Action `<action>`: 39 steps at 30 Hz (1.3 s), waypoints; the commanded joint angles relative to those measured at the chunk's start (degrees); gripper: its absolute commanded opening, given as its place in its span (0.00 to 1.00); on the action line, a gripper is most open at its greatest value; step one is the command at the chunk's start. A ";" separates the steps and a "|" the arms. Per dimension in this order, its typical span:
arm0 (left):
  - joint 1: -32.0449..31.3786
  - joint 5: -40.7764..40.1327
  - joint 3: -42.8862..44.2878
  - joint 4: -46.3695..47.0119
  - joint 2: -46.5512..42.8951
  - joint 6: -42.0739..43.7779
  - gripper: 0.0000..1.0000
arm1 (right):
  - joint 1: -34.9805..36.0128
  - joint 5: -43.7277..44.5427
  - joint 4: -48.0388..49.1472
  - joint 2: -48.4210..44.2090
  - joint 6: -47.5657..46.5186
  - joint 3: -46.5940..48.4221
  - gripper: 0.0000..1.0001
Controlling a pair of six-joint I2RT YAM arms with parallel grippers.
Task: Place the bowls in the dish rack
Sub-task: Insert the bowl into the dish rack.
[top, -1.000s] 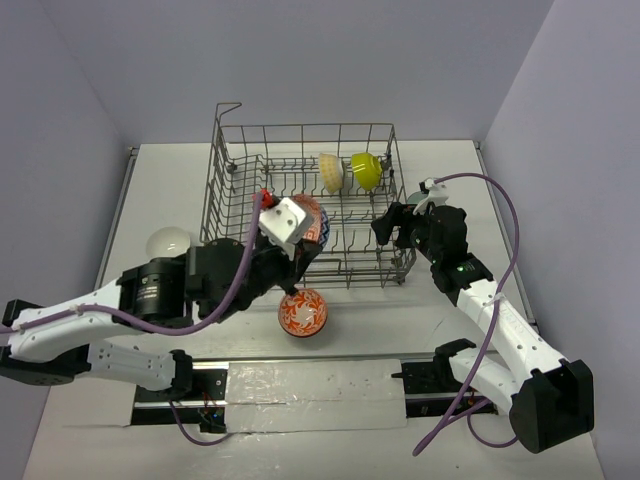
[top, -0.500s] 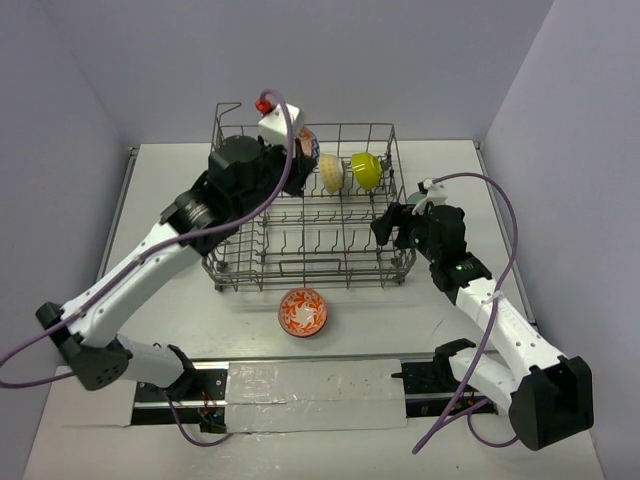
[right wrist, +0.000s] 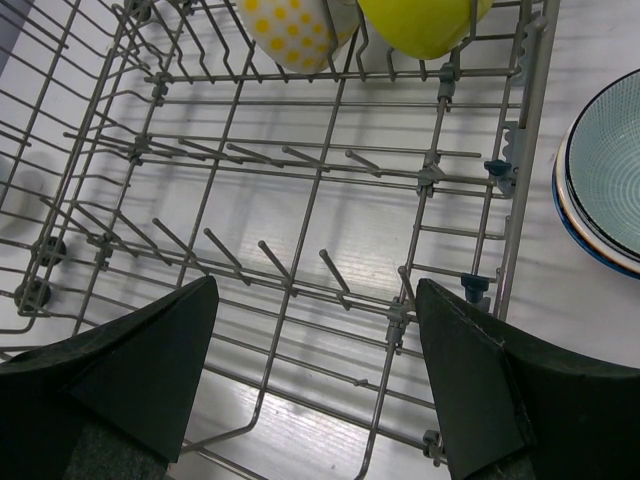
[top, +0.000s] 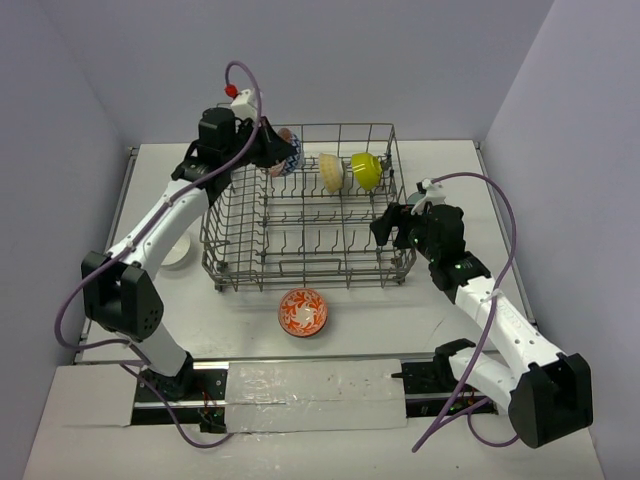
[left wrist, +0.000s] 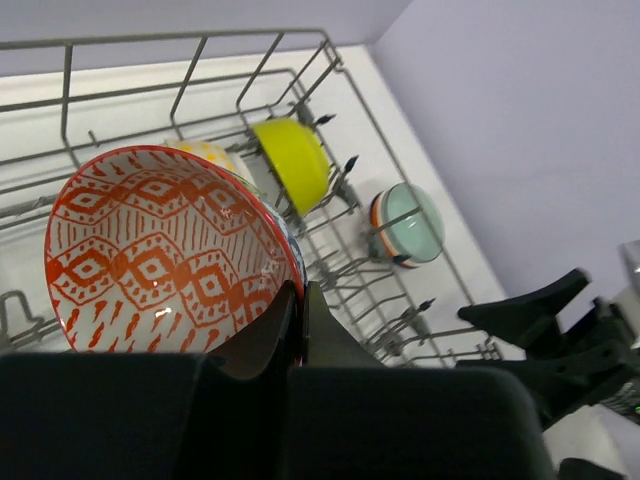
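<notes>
We are logging the left tool (left wrist: 300, 300) pinching a red-patterned bowl (left wrist: 160, 250) by its rim, over the rack's (top: 340, 126) far-left part. The right tool (right wrist: 310, 300) is hanging spread over the near-right corner. Yellow bowl (top: 331, 172) and lime bowl (top: 366, 170) are leaning in its far row.

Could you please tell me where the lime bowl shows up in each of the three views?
Top view: lime bowl in the far row of the rack, right of centre.
Left wrist: upper middle, behind the red patterned bowl.
Right wrist: cut off at the top edge.
Shared landmark: the yellow dotted bowl, immediately left of it in all three.
</notes>
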 commanded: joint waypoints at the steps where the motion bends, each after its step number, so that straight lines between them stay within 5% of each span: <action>1: 2.67 11.71 -0.90 16.71 0.79 -9.22 0.00 | 0.45 -0.10 1.83 0.48 -0.73 2.88 0.87; 13: 3.65 18.40 -3.54 40.18 10.90 -28.12 0.00 | 0.45 0.60 1.83 1.71 -0.90 3.06 0.87; 39: 4.08 5.22 1.12 23.93 15.12 -22.32 0.00 | 0.45 0.87 1.92 3.12 -0.90 3.41 0.87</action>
